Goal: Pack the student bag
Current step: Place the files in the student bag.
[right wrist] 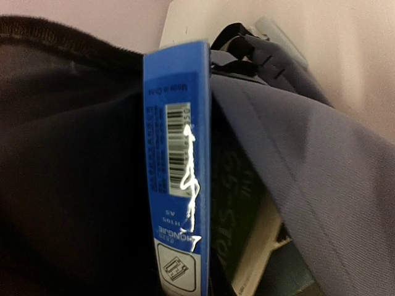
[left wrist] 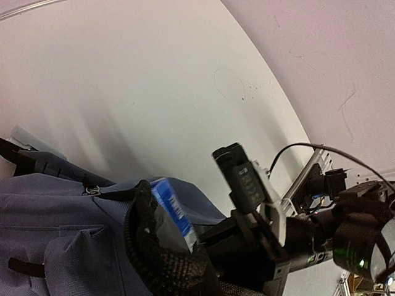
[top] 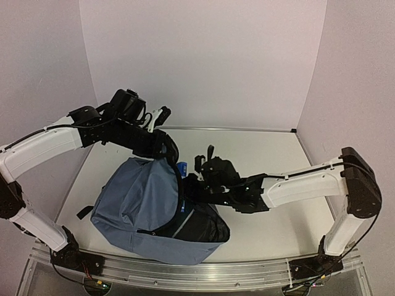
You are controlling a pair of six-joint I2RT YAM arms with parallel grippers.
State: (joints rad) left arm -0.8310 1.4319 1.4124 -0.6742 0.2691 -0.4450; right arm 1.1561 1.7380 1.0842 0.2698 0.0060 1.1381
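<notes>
Left arm: white-and-black jointed arm (top: 43, 148), reaching in from the left side over the table toward the middle.
Left end effector (top: 162, 147): jaws fully closed, pinched on the raised far rim of the bag's opening. Its fingers do not show clearly in the left wrist view.
Strap: black webbing strap (top: 83, 211) sticking out from the bag's left side, lying on the table.
Student bag: large soft slate-blue fabric backpack (top: 139, 206) with black zipper trim and dark lining. It lies on the near-left part of the table, just ahead of the arm bases. Its mouth faces right, with the far side lifted.
Booklet: thin bright-blue rectangular booklet (top: 181, 168), standing on edge in the bag's mouth with its top corner poking out. The right wrist view shows a white barcode label on it and the dark lining against one face.
Second book: dark-green covered book (right wrist: 231, 197) with pale lettering and pale page edges. It sits inside the bag, just beside the booklet, between it and the slate-blue outer wall.
Right end effector (top: 199, 177): at the bag's mouth, just beside the booklet. Its fingers are hidden, so I cannot tell how far open it is or whether it holds anything.
Right arm: white-and-black jointed arm (top: 308, 182), stretched leftward from the right side.
Table: flat off-white table (top: 271, 148), carrying the bag.
</notes>
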